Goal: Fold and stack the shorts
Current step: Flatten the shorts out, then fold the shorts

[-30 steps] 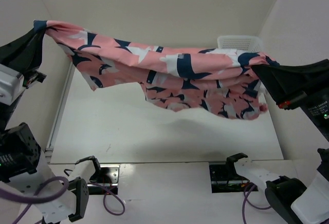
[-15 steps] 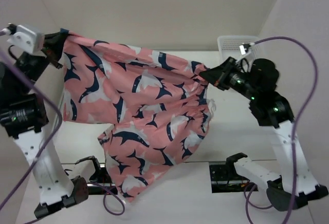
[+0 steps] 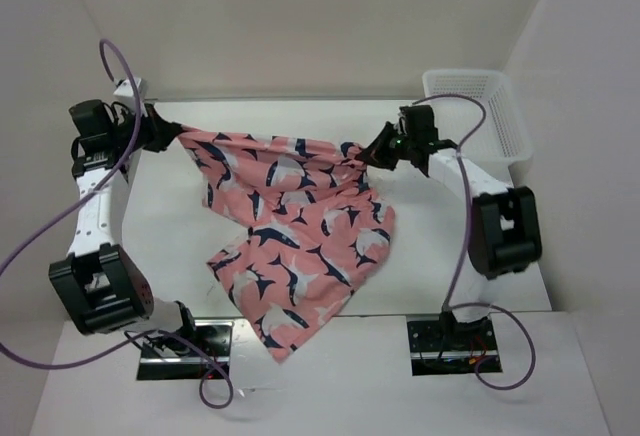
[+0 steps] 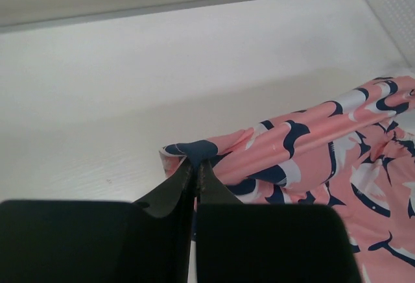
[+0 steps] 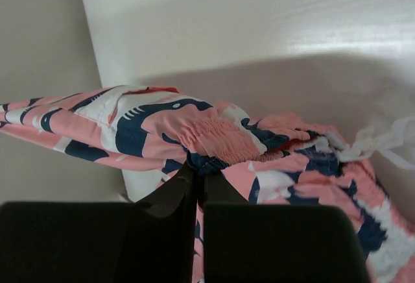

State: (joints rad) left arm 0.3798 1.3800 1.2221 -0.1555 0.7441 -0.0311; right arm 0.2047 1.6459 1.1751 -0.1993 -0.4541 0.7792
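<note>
Both arms have swung down and inward within 1 second, so the shorts, earlier flung high between them, now hang low. The lower leg is draped on the table and past its near edge.

The biggest risk is that the trailing cloth below both claws lies skewed and bunched, so laying it down may give a crooked fold.

The left gripper pinches 1 leg-hem corner tight, and the right gripper clamps the gathered elastic opposite. Each bite is thin, so a hard pull apart could slip a corner.

The smallest risk is that the white trim just right of the right claw could snag.
</note>
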